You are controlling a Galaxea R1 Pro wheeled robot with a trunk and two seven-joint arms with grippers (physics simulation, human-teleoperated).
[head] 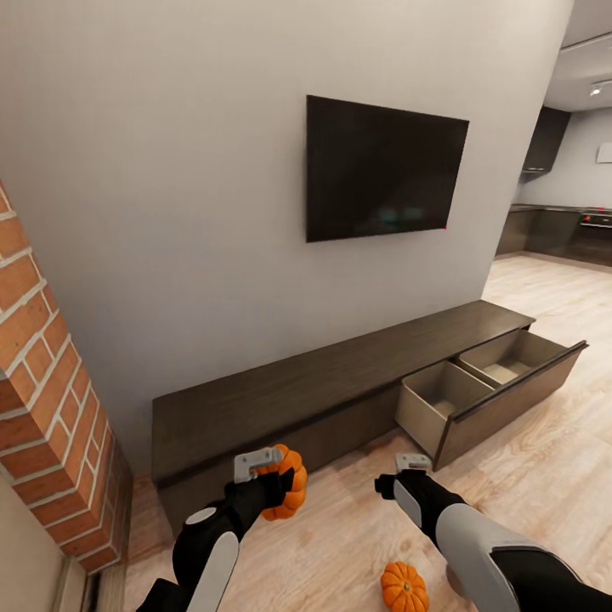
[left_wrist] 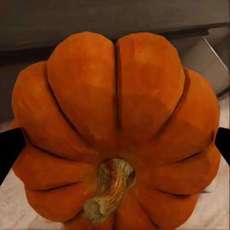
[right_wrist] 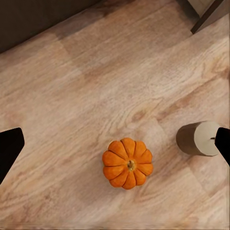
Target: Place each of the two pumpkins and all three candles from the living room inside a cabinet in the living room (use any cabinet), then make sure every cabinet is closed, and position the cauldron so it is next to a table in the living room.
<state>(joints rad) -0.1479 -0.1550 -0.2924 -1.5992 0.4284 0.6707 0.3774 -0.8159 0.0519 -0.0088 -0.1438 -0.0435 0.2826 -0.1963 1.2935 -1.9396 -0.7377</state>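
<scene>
one pumpkin gripped, second pumpkin beside candle

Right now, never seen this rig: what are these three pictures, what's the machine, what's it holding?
This is a simulated two-armed robot on wheels, steered by a person. The large picture comes from a camera on its head, looking down over both arms. The other two come from cameras on each wrist, looking along the fingers.

The left end effector is shut on a pumpkin, which shows very close in the left wrist view. The right end effector is open and holds nothing. It hangs above the wooden floor, where a second pumpkin and a candle sit a little apart.

Ahead, a long dark cabinet stands against the wall under a television. Its drawer on the right is pulled open.
</scene>
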